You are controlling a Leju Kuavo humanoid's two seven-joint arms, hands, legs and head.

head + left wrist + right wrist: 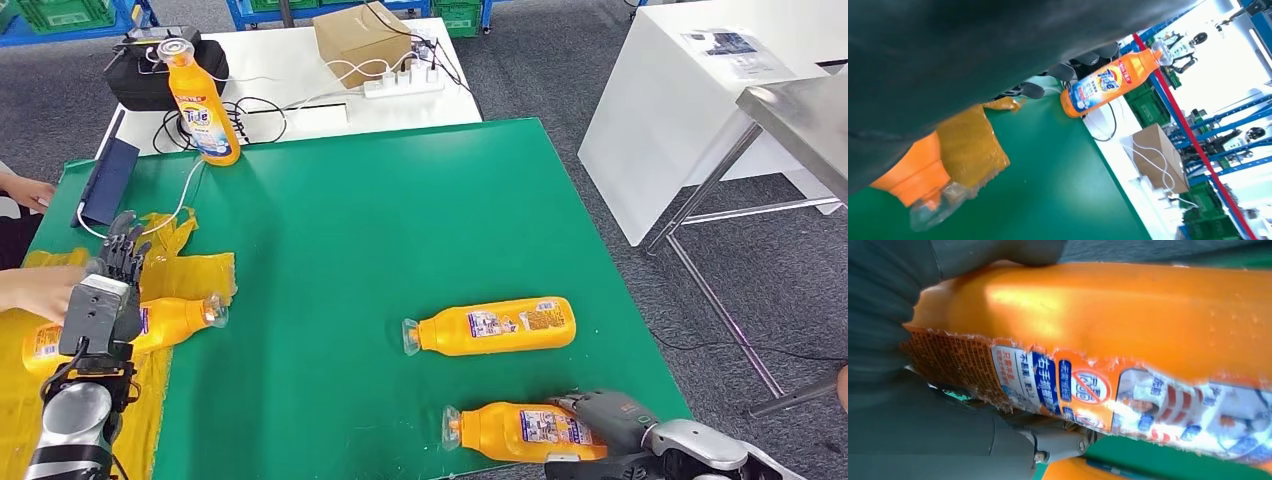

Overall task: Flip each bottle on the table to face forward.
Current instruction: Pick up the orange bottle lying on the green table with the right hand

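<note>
Gripping near bottle (pixel 525 431) at its base: right hand (pixel 608 418), bottle lying at surface (pixel 380 230) front edge. Left hand (pixel 108 290) fingers spread above left bottle (pixel 160 322). Middle bottle (pixel 495 327) lying; upright bottle (pixel 203 105) at rear.

Glossy orange plastic bottle (pixel 1128 310), torn label (pixel 1058 385)
</note>
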